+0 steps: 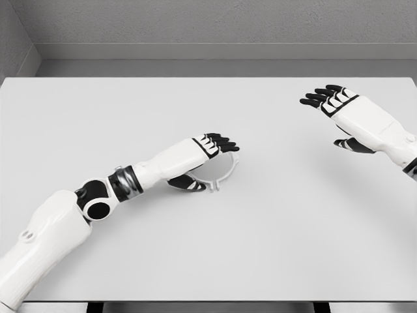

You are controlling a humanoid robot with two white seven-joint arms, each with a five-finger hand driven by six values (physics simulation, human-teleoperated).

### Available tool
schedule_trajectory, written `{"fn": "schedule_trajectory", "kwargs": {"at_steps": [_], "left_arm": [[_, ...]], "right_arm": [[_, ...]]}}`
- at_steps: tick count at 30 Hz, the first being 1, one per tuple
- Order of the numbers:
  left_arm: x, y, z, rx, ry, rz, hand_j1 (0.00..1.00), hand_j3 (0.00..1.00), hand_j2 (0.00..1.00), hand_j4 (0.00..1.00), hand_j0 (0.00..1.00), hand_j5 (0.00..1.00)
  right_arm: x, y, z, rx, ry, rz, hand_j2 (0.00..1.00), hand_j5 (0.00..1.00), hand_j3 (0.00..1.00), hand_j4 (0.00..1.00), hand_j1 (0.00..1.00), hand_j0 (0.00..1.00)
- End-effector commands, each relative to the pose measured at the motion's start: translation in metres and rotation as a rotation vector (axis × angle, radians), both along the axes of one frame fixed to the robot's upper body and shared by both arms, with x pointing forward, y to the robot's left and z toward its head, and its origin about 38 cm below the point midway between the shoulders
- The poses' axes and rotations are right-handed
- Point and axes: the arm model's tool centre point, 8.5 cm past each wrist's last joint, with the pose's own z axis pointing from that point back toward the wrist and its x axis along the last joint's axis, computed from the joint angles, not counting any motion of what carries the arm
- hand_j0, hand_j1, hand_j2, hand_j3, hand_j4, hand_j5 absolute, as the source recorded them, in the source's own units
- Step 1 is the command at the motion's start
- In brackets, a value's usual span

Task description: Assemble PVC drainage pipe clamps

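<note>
Head view: the left hand (207,156) sits right over the white pipe clamp (225,171), with the right hand (348,114) well apart.

The clamp is a thin white open ring lying flat on the white table (130,104), near the middle and a little left. It shows just beyond and below the left hand's dark fingertips (225,143), its arc bulging to the right and its small end tabs pointing down toward the near edge. The left fingers reach over the ring's top while the thumb (189,184) lies low on the near side, so the hand brackets the ring; whether it is actually gripped I cannot tell. The right hand hovers at the far right, fingers extended and loosely together, holding nothing. The left hand is plainly nearer, so any pinch would close across the ring's thin band.
</note>
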Motion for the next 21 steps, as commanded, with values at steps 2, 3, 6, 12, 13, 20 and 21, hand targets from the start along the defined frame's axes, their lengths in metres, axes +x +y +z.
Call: {"fn": "schedule_trajectory", "kwargs": {"at_steps": [2, 3, 6, 12, 13, 20, 21], "left_arm": [[0.000, 0.000, 0.001, -0.007, 0.002, 0.001, 1.00, 1.00, 1.00, 1.00, 1.00, 1.00], [0.000, 0.000, 0.002, -0.011, 0.001, 0.001, 1.00, 1.00, 1.00, 1.00, 1.00, 1.00], [-0.001, 0.011, 0.009, -0.003, -0.015, 0.002, 1.00, 1.00, 1.00, 1.00, 1.00, 1.00], [0.000, 0.046, 0.020, 0.032, -0.036, 0.034, 1.00, 1.00, 1.00, 1.00, 1.00, 1.00], [0.002, 0.050, 0.022, 0.028, -0.036, 0.042, 1.00, 1.00, 1.00, 1.00, 1.00, 1.00], [0.034, 0.083, 0.028, 0.060, -0.040, 0.146, 1.00, 1.00, 1.00, 1.00, 1.00, 1.00], [0.034, 0.084, 0.028, 0.061, -0.038, 0.150, 1.00, 1.00, 1.00, 1.00, 1.00, 1.00]], "right_arm": [[0.001, 0.000, 0.002, 0.006, -0.003, 0.001, 1.00, 1.00, 1.00, 1.00, 1.00, 1.00], [0.001, 0.002, 0.002, 0.007, -0.005, 0.004, 1.00, 1.00, 1.00, 1.00, 1.00, 1.00], [0.001, 0.003, 0.002, 0.006, -0.004, 0.007, 1.00, 1.00, 1.00, 1.00, 1.00, 1.00], [0.000, 0.010, 0.009, 0.006, -0.027, 0.027, 1.00, 1.00, 1.00, 1.00, 1.00, 1.00], [0.003, 0.017, 0.012, 0.006, -0.035, 0.046, 1.00, 1.00, 1.00, 1.00, 1.00, 1.00], [0.030, 0.076, 0.002, -0.029, 0.009, 0.154, 1.00, 1.00, 1.00, 1.00, 1.00, 1.00], [0.035, 0.080, 0.000, -0.020, 0.017, 0.154, 1.00, 1.00, 1.00, 1.00, 1.00, 1.00]]}}
